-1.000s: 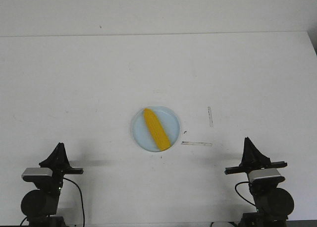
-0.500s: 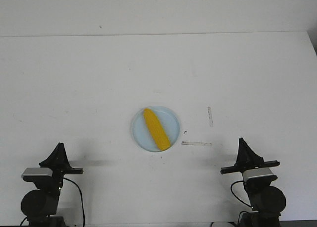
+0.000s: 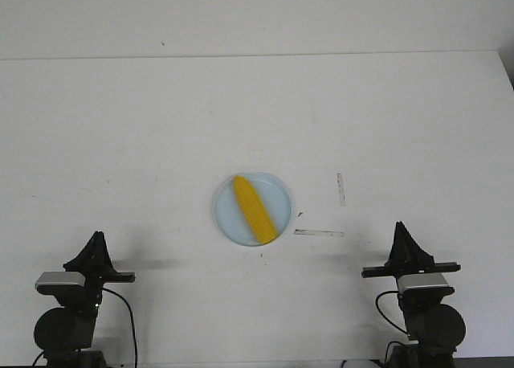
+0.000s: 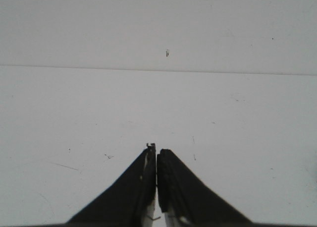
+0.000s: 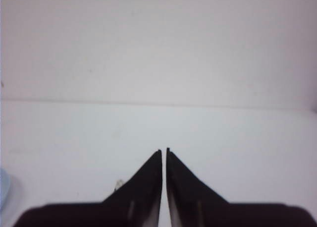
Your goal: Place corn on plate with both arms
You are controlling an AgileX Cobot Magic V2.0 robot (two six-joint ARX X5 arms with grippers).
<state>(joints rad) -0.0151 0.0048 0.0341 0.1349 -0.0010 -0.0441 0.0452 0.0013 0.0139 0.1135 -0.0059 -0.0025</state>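
The bright yellow corn (image 3: 254, 208) lies slantwise on the pale blue plate (image 3: 227, 215) in the middle of the white table, pointed end toward the far left. My left gripper (image 3: 96, 238) is shut and empty at the near left, well clear of the plate; its closed tips show in the left wrist view (image 4: 156, 147). My right gripper (image 3: 401, 227) is shut and empty at the near right, also clear of the plate; its closed tips show in the right wrist view (image 5: 164, 149). A sliver of the plate (image 5: 3, 187) shows at that view's edge.
Two thin tape strips lie on the table right of the plate, one running away from me (image 3: 340, 189) and one crosswise (image 3: 318, 233). The table's far edge (image 3: 257, 56) meets a plain wall.
The right arm has shifted slightly: it moved a little left and forward, then back right. The left arm, corn and plate have not moved.
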